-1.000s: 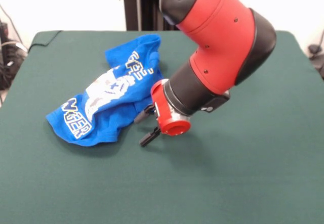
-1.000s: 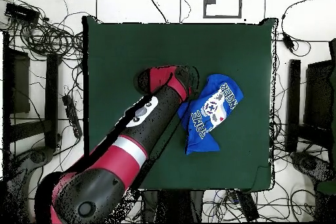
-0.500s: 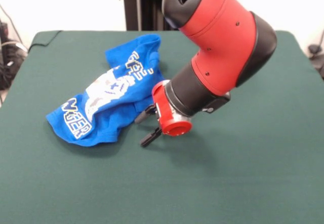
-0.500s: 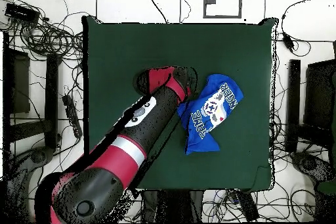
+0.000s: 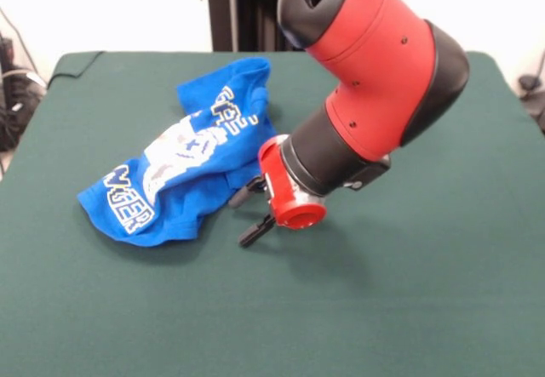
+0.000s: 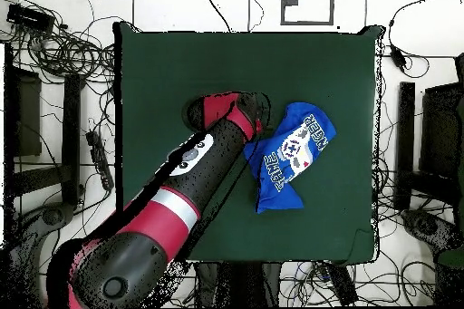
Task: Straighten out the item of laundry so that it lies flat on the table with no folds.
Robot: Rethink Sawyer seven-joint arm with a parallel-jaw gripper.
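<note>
Change vs a second ago: tiny. The arm (image 5: 375,79) has drifted slightly right and a touch lower in the front view; the finger tips sit a hair further from the shirt's hem. The shirt's outline and folds look unchanged in both views. In the overhead view the arm's black forearm has swung a little, and the red wrist is at nearly the same spot beside the shirt.

Gripper (image 5: 249,216): two black fingers (image 5: 255,230) spread apart, nothing between them, so open and empty. The upper finger tip is just beside the shirt's right-hand hem in the front view; can't tell if it touches. The lower finger is off the shirt, over bare cloth. Can't tell from either view whether the tips touch the table.

Shirt (image 5: 174,160): bright blue, crumpled, lying on the table (image 5: 409,309) left of the gripper in the front view. It's bunched into a diagonal strip with folds, white lettering and the white-grey print facing up, lettering partly creased. In the overhead view the shirt (image 6: 288,156) sits right of the red wrist, inside the table's (image 6: 181,61) edges.

Count: one arm, one gripper, two fingers, one shirt, one table. Loose cables (image 6: 63,52) lie on the floor around the table in the overhead view, too tangled to count.
</note>
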